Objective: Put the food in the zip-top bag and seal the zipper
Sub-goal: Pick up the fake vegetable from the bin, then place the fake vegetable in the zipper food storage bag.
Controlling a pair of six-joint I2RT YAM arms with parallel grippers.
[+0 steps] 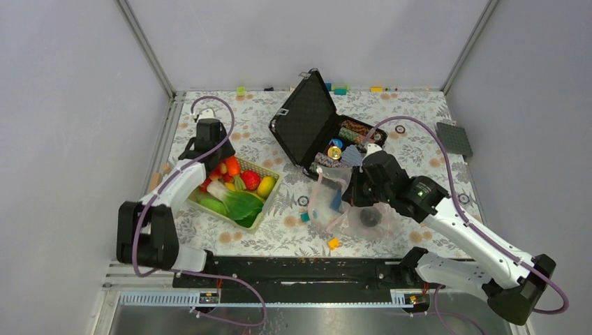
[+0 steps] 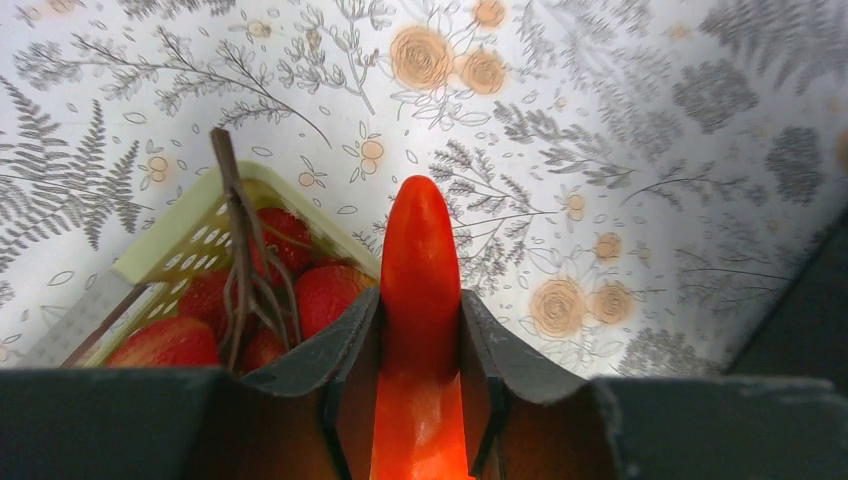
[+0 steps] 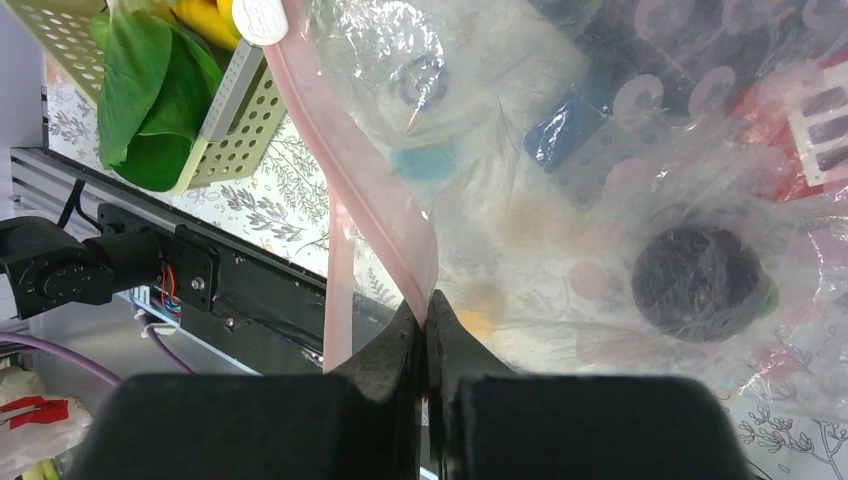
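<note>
My left gripper (image 2: 420, 325) is shut on the orange carrot (image 2: 420, 260) and holds it just above the back left end of the green basket (image 1: 268, 193). The red berry cluster (image 2: 300, 290) lies in the basket below. The top view shows the left gripper (image 1: 213, 159) over the basket, with a banana (image 1: 266, 185) and green leaf (image 1: 242, 204) inside. My right gripper (image 3: 428, 315) is shut on the pink zipper strip (image 3: 350, 170) of the clear bag (image 1: 342, 206) and lifts its mouth. A dark round fruit (image 3: 698, 282) sits inside the bag.
An open black case (image 1: 314, 118) with rolled cloths and round cans stands behind the bag. Small blocks lie by the bag (image 1: 334, 243) and along the back edge (image 1: 241, 91). A dark plate (image 1: 454, 138) lies at the right. The black rail (image 3: 170, 270) runs along the near edge.
</note>
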